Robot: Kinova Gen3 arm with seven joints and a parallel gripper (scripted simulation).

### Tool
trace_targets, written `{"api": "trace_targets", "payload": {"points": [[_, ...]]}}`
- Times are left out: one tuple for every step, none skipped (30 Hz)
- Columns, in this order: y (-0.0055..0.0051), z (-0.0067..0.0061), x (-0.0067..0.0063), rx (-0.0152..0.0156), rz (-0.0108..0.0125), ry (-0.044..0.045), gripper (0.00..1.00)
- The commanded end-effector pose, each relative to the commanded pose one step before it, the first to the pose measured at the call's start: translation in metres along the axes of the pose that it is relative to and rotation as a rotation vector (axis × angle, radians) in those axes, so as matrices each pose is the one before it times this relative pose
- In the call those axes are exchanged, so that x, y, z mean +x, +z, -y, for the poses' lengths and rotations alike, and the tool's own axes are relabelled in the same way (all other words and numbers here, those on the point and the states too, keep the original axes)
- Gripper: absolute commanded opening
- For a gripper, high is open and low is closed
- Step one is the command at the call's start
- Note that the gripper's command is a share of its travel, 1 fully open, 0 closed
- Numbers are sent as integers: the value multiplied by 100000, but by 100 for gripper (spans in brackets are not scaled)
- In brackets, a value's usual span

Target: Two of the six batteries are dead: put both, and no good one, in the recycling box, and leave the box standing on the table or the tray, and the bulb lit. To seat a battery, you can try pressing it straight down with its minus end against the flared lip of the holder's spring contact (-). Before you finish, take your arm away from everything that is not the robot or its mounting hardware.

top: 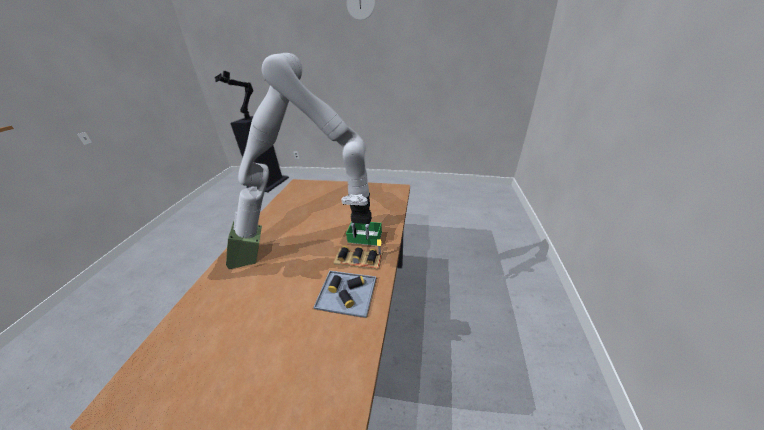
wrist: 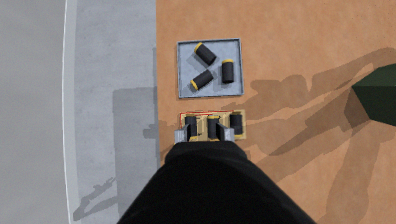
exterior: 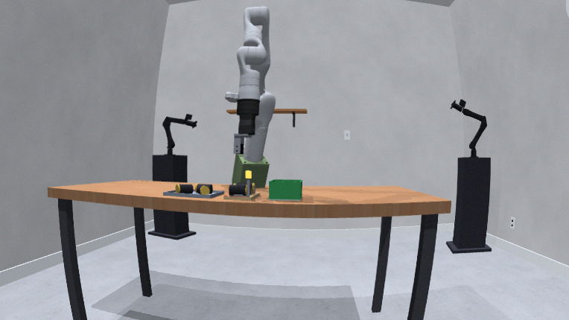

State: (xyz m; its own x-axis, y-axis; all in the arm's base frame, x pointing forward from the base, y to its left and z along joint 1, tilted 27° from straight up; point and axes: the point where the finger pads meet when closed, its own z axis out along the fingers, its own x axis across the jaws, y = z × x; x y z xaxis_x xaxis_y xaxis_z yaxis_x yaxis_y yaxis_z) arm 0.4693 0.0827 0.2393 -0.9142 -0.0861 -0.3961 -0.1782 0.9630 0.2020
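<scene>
The wooden battery holder (top: 356,259) carries three black batteries side by side and shows in the wrist view (wrist: 212,125) too. The yellow bulb (top: 379,243) at its end glows, as the exterior view (exterior: 248,175) also shows. A grey tray (top: 344,293) holds three loose black batteries with yellow ends (wrist: 210,69). The green recycling box (top: 364,233) (exterior: 284,189) stands upright on the table beside the holder. My gripper (exterior: 238,149) hangs well above the holder, open and empty. In the wrist view its fingers frame the holder's batteries.
The arm's dark green base block (top: 243,248) (wrist: 377,95) stands on the table's left side. The holder, tray and box sit close to the table's right edge (top: 392,256). Black camera stands (exterior: 471,175) are on the floor around the table.
</scene>
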Motion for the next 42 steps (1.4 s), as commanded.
{"api": "trace_targets", "payload": {"points": [[372,-890,-1876,-1801,-11,-769,90],[4,-2,-460,0,0,0,90],[3,-1,-378,-1,0,0,90],[2,-1,-288,1,0,0,90],[2,-1,-197,0,0,0,90],[1,0,-113,1,0,1,90],[1,0,-46,1,0,0,90],[0,0,-7,0,0,0,90],[0,0,0,0,0,0,90],[0,0,0,0,0,0,90],[0,0,0,0,0,0,90],[0,0,0,0,0,0,90],[0,0,0,0,0,0,90],[0,0,0,0,0,0,90],[0,0,0,0,0,1,90],[0,0,0,0,0,3,90],[0,0,0,0,0,6,90],[0,0,0,0,0,10,90],[0,0,0,0,0,14,90],[0,0,0,0,0,20,90],[0,0,0,0,0,26,90],[0,0,0,0,0,34,90],[0,0,0,0,0,42,90],[0,0,0,0,0,51,90],[0,0,0,0,0,60,90],[0,0,0,0,0,71,90],[0,0,0,0,0,0,90],[0,0,0,0,0,0,90],[0,0,0,0,0,82,90],[0,0,0,0,0,93,90],[0,0,0,0,0,106,90],[0,0,0,0,0,119,90],[0,0,0,0,0,133,90],[0,0,0,0,0,147,90],[0,0,0,0,0,162,90],[0,0,0,0,0,178,90],[0,0,0,0,0,194,90],[0,0,0,0,0,211,90],[0,0,0,0,0,228,90],[0,0,0,0,0,246,90],[0,0,0,0,0,264,90],[0,0,0,0,0,283,90]]}}
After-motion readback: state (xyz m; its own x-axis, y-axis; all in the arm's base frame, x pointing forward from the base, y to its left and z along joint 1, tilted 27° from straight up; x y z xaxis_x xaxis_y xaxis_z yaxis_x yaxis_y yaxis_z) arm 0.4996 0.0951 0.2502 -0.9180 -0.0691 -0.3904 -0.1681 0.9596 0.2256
